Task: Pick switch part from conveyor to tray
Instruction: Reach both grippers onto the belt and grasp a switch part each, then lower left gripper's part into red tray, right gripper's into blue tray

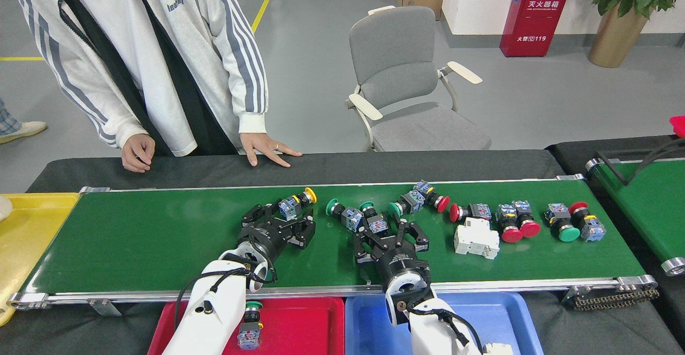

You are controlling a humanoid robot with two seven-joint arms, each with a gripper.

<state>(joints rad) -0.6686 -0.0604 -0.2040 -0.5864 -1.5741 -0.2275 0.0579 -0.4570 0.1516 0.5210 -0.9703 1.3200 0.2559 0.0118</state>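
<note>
— On the conveyor (150, 237), both grippers are out over the belt. The left gripper (282, 217) is closing on the yellow-capped switch (297, 203) lying right at the fingertips, near the far edge.

— And the other arm?

— The right gripper (389, 233) is closing too, with the green-capped switch (374, 220) just ahead of it. A second green switch (340, 213) sits just to its left and a red-capped one (425, 197) further back.

— So what could go wrong?

— Crowding, I'd say. Those parts lie close together, so a finger coming down might nudge a neighbour or close on two at once. The mushroom caps are round and could roll out of a pinch made on the cap and not on the blocky body.

— Anything beyond the belt?

— A person's hand (267, 150) rests on the black edge behind the conveyor, near the left arm's reach; a far overshoot would go that way. The red tray (310, 323) below already holds one green switch (250, 325), and the blue tray (369, 325) is beside it, so dropping a part in the wrong tray is another risk.

— And further right?

— A white breaker block (476, 237) and more red and green switches, well apart from both grippers.
</note>
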